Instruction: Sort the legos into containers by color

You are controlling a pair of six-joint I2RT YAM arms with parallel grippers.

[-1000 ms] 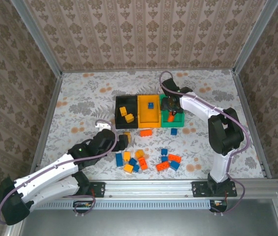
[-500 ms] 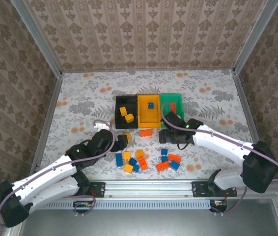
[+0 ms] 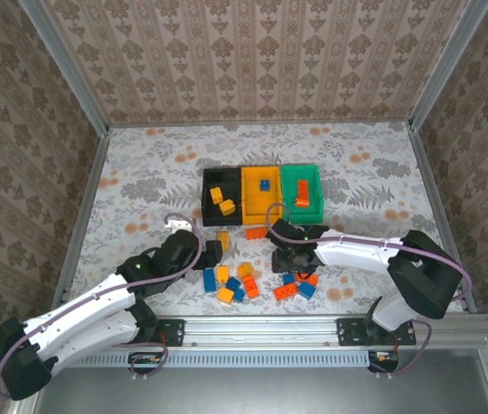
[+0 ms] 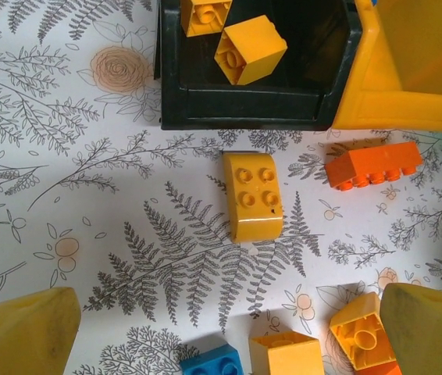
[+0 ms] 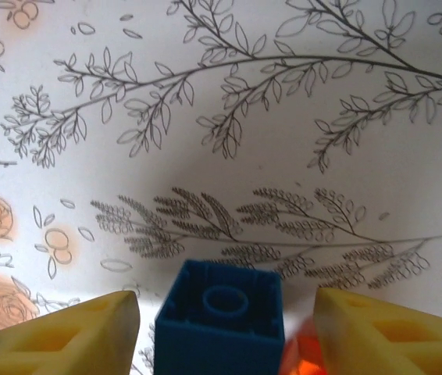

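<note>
Left gripper (image 4: 225, 332): jaws spread wide, nothing held. It hangs low over the worktop (image 3: 140, 190), just in front of the black bin (image 4: 237, 109). A yellow brick (image 4: 252, 195) lies studs-up between gripper and bin, touching neither. A long orange brick (image 4: 373, 164) lies beside it, in front of the yellow bin (image 4: 408, 70).

Right gripper (image 5: 225, 336): partly open, one finger on each side of a blue brick (image 5: 221, 312) resting on the worktop. A narrow gap shows on both sides, so the brick is not gripped.

Bins stand joined in a row. The black bin holds two yellow pieces (image 4: 251, 48), the yellow bin one blue piece (image 3: 264, 184), and the green bin (image 3: 303, 175) orange pieces (image 3: 303, 201). Loose bricks (image 3: 231, 283) lie in two clusters on the worktop between the bins and the arm bases.
</note>
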